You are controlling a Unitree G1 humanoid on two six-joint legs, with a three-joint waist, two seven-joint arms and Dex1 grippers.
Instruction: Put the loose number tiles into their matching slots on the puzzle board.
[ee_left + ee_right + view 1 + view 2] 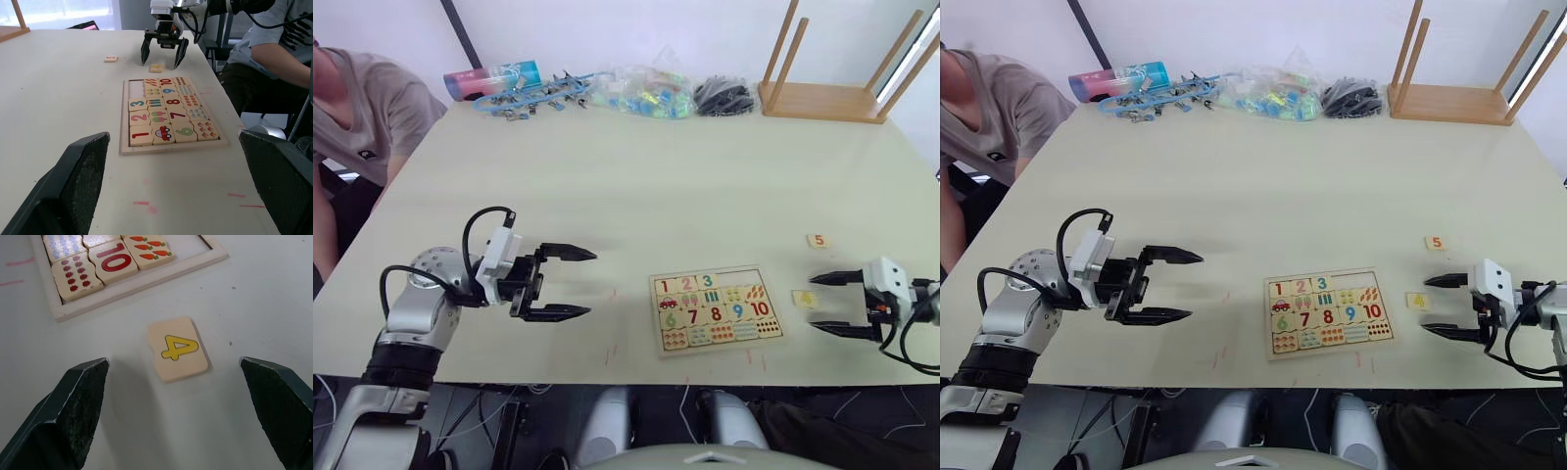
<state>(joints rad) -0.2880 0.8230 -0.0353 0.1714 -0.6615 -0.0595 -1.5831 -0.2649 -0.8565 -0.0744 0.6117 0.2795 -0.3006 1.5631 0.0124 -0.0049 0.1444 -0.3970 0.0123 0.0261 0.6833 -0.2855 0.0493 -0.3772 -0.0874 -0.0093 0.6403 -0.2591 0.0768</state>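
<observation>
Right wrist view: open-fingered right gripper (176, 416) frames loose tile 4 (178, 348); tile 5 (818, 240) also waits right of the puzzle board (716, 346), tiles 1–3 seated, left gripper (570, 283) open too.

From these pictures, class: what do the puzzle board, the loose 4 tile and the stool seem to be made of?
Puzzle board: pale unvarnished-looking wood, matte raised frame.
4 tile: likely the same light wood, smooth, yellow digit printed on.
Stool: warmer wood, probably varnished, with a slight sheen.

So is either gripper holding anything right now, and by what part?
Nothing is held. The right gripper is open around the 4 tile, not touching it; the left gripper is open over bare table.
</observation>
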